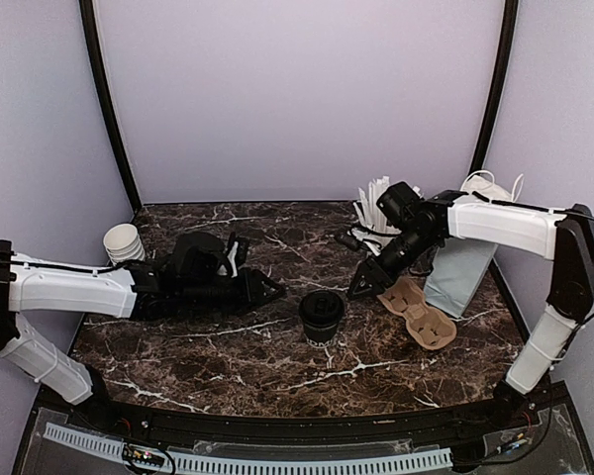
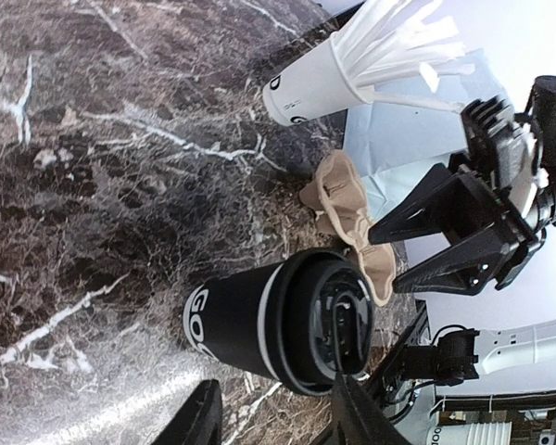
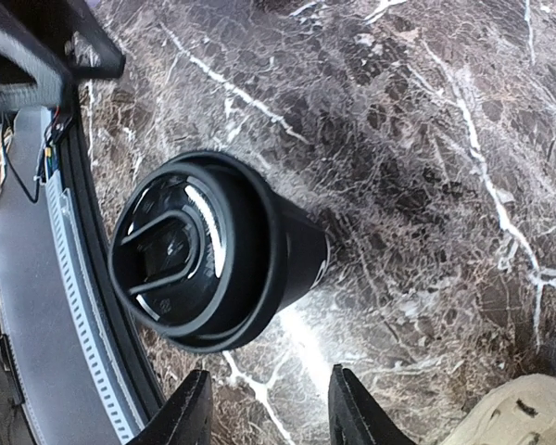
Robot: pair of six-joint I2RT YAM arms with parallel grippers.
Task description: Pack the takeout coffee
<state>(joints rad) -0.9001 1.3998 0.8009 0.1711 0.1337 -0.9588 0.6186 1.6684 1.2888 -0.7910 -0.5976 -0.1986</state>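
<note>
The takeout coffee (image 1: 322,315), a dark paper cup with a black lid, stands upright mid-table. It also shows in the left wrist view (image 2: 259,324) and the right wrist view (image 3: 213,250). My left gripper (image 1: 275,290) is open and empty just left of the cup; in its own view (image 2: 278,417) the cup lies just ahead of the fingers, untouched. My right gripper (image 1: 360,289) is open and empty, just up and right of the cup, with the cup ahead of its fingers (image 3: 271,408).
A tan cardboard cup carrier (image 1: 421,312) lies right of the cup, beside a pale paper bag (image 1: 460,267). A white cup of white sticks (image 1: 376,213) stands at the back. A stack of white cups (image 1: 124,242) lies at far left.
</note>
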